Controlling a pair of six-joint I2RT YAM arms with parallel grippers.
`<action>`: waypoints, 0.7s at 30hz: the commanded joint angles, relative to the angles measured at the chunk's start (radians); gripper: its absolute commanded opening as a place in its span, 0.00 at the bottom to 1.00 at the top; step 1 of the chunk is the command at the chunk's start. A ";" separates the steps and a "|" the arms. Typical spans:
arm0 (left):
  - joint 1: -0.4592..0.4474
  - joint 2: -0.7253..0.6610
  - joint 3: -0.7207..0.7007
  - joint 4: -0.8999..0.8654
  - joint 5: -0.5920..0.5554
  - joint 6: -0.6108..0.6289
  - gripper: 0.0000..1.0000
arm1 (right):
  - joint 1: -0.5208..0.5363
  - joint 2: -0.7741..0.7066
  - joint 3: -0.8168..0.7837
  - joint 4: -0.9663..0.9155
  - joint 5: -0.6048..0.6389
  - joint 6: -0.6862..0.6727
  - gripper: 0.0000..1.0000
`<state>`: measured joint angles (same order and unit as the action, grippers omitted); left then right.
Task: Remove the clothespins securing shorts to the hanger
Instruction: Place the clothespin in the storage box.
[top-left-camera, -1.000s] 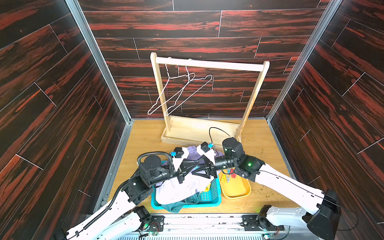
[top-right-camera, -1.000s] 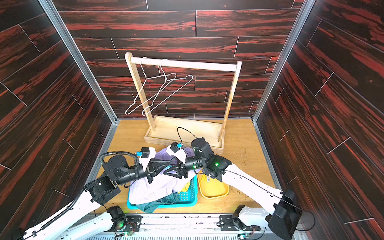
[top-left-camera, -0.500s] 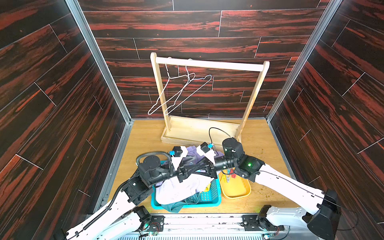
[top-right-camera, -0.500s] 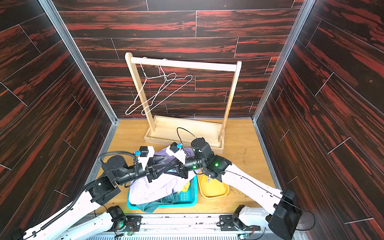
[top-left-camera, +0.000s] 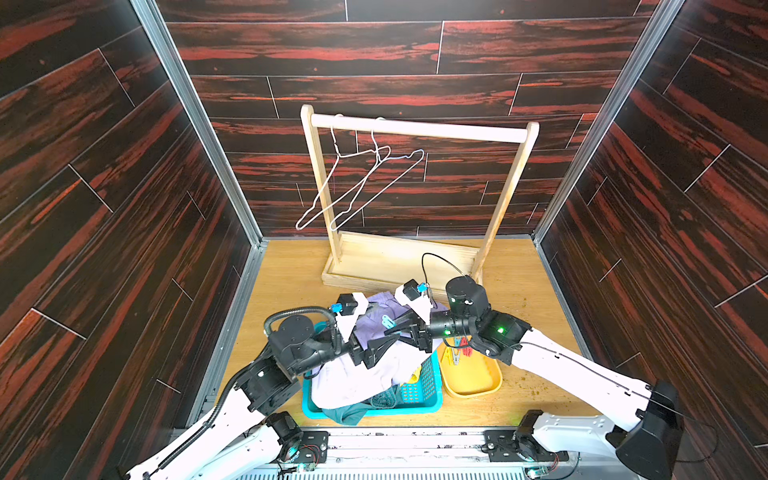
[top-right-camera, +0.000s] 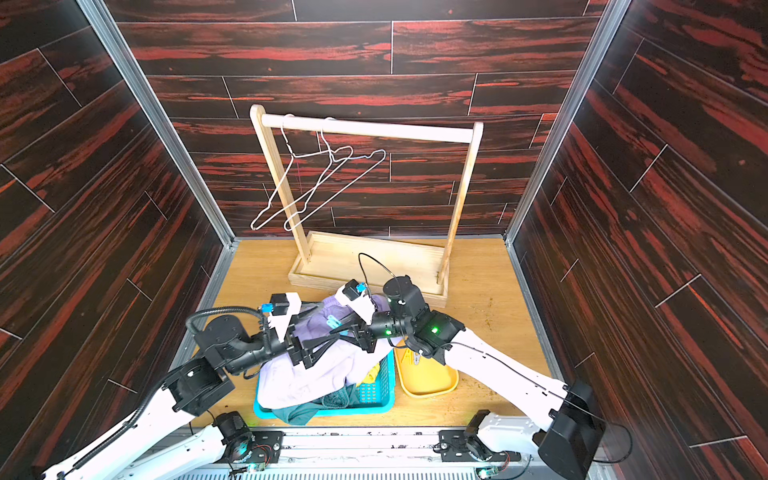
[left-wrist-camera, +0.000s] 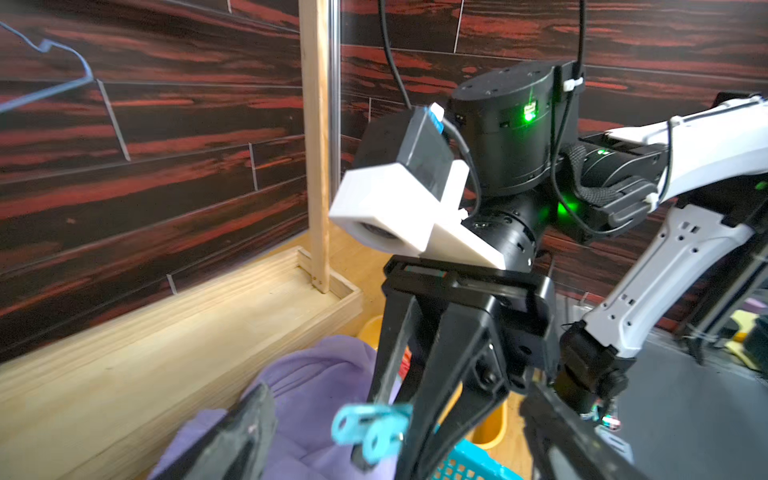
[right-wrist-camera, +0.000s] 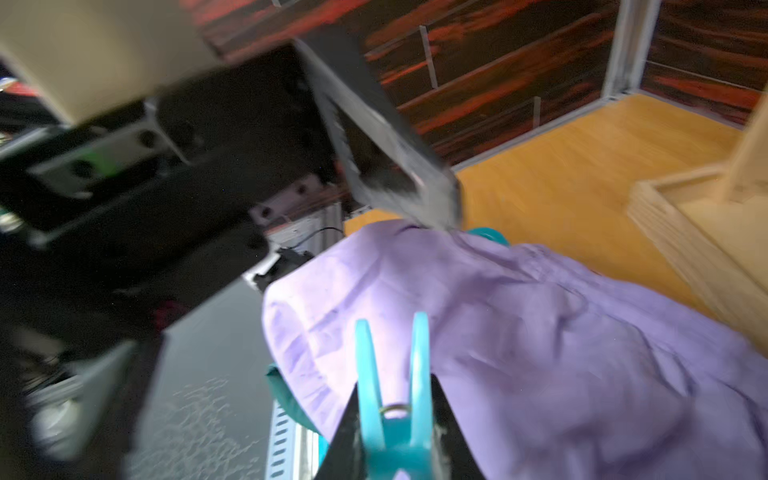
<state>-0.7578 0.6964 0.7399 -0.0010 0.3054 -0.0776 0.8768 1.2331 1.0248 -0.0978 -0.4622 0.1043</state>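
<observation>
— What's laid out?
— Lower centre in both top views: the blue basket (top-left-camera: 374, 413) with the lavender shorts (top-left-camera: 370, 326) heaped in it, the yellow tray (top-left-camera: 496, 376) just right of it.
— And the step?
— Pin removal, I'd say. The left gripper (top-left-camera: 384, 347) stands released over the shorts; the right gripper (right-wrist-camera: 395, 436) is clenched on a light blue clothespin (right-wrist-camera: 390, 374), just above the fabric. Next it should swing to the tray and let go.

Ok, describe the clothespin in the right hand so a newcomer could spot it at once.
In front of the wooden rack sits a blue basket heaped with lavender shorts. Just above that fabric the right hand pinches a small light blue clothespin. The other pegs lie loose in the yellow tray; this one alone is gripped.
</observation>
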 joint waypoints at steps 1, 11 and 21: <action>-0.002 -0.050 -0.023 -0.045 -0.062 0.012 0.99 | -0.002 -0.056 -0.034 -0.032 0.173 0.013 0.19; -0.001 -0.187 -0.078 -0.023 -0.328 -0.081 1.00 | -0.045 -0.201 -0.111 -0.116 0.555 0.113 0.20; -0.001 -0.111 0.010 -0.217 -0.734 -0.311 1.00 | -0.074 -0.321 -0.188 -0.397 0.813 0.274 0.21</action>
<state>-0.7578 0.5636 0.7013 -0.1402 -0.2657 -0.2737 0.8047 0.9371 0.8639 -0.3820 0.2642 0.2996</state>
